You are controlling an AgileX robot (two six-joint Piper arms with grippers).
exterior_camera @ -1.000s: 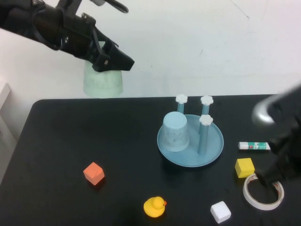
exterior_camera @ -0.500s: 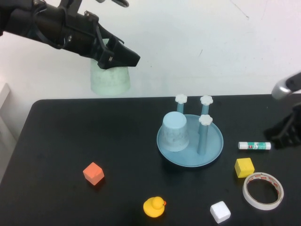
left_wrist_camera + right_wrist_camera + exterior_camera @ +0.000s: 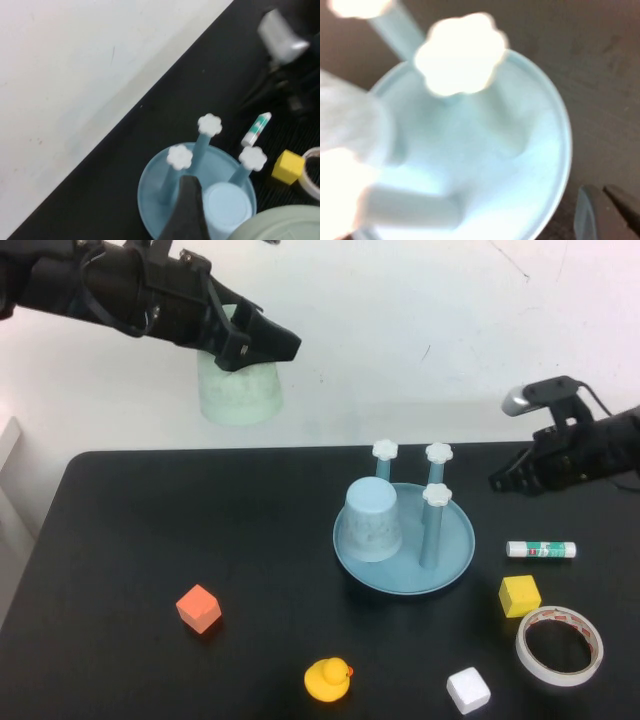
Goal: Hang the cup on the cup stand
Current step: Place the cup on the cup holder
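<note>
Mint-green, upside down, carried high: cup (image 3: 240, 388) clamped in left end effector (image 3: 262, 342), jaws spread wide around its tapered wall, mouth facing down, long axis close to vertical with a slight lean. Well above the worktop (image 3: 150, 530) and beyond its far left edge, against the pale wall. From there, cup stand (image 3: 455, 565) lies down and to the robot's right, well apart. Three upright pegs on the stand, each with a white flower cap; a fourth seemingly hidden under the light blue speckled cup (image 3: 373, 520) already sitting inverted on the near-left side. Nearest free peg (image 3: 385, 462) at the stand's far-left, likely the easiest target: carry the open mouth over that cap, keep the axis in line with the peg, then lower. Left wrist view looking down on the same pegs, cup rim at the frame's corner.

Right end effector (image 3: 498, 482) shut, holding nothing, hovering just to the right of the stand, near its far-right peg (image 3: 439, 464). Closer to the stand, yet empty, so the hanging falls to the left arm.
</note>
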